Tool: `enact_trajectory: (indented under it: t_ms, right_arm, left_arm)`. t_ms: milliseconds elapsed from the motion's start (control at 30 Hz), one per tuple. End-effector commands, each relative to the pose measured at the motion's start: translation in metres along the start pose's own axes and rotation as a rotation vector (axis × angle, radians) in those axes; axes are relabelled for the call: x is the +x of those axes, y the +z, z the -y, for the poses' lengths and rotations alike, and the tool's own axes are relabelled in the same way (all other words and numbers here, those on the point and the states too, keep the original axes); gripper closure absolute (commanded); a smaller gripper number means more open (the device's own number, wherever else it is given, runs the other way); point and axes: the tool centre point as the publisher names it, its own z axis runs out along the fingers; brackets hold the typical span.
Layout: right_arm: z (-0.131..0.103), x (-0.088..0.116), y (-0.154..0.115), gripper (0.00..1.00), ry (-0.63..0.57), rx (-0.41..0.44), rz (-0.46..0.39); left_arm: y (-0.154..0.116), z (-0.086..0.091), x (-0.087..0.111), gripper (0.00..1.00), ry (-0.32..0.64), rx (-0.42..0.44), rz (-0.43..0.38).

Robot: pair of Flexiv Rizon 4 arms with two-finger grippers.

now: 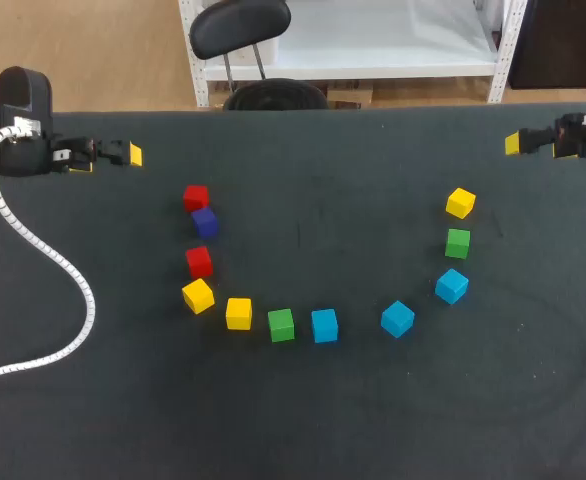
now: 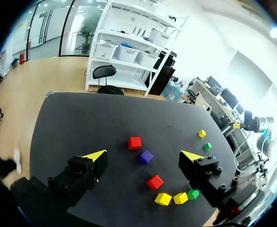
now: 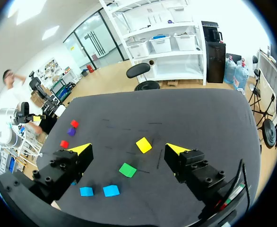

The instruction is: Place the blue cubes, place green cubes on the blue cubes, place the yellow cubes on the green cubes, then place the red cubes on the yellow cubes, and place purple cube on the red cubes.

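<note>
Cubes lie in a loose arc on the dark table. On its left side are a red cube, the purple cube, a second red cube and two yellow cubes. A green cube and three blue cubes follow, then a green cube and a yellow cube. My left gripper hangs open at the far left, well clear of the purple cube. My right gripper is open at the far right, to the right of the yellow cube and green cube.
The left arm's white cable loops over the table's left part. The table's far edge runs just behind both grippers.
</note>
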Motion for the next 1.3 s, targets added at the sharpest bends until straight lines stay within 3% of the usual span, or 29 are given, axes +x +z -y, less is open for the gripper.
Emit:
enact_trajectory:
  t_ms: [33, 100, 133, 333, 1167, 1300]
  right_arm:
    - [-0.005, -0.032, -0.006, 0.0, -0.01, -0.004, -0.006]
    - [-0.019, -0.096, -0.018, 0.0, -0.018, -0.008, -0.017]
    - [-0.023, -0.109, -0.019, 0.0, -0.018, -0.008, -0.018]
    - [-0.016, -0.097, -0.013, 0.0, 0.046, 0.007, -0.057]
    - [-0.016, -0.097, -0.013, 0.0, 0.046, 0.007, -0.057]
    - [-0.034, -0.09, -0.013, 0.0, -0.009, 0.0, -0.075]
  left_arm:
    - [0.0, 0.001, 0.0, 0.0, -0.001, -0.005, -0.003]
    - [0.0, 0.001, 0.0, 0.0, -0.001, -0.005, -0.003]
    - [0.0, 0.001, 0.0, 0.0, -0.001, -0.005, -0.003]
    - [0.0, 0.001, 0.0, 0.0, -0.001, -0.005, -0.003]
    - [0.0, 0.001, 0.0, 0.0, -0.001, -0.005, -0.003]
    - [0.0, 0.001, 0.0, 0.0, -0.001, -0.005, -0.003]
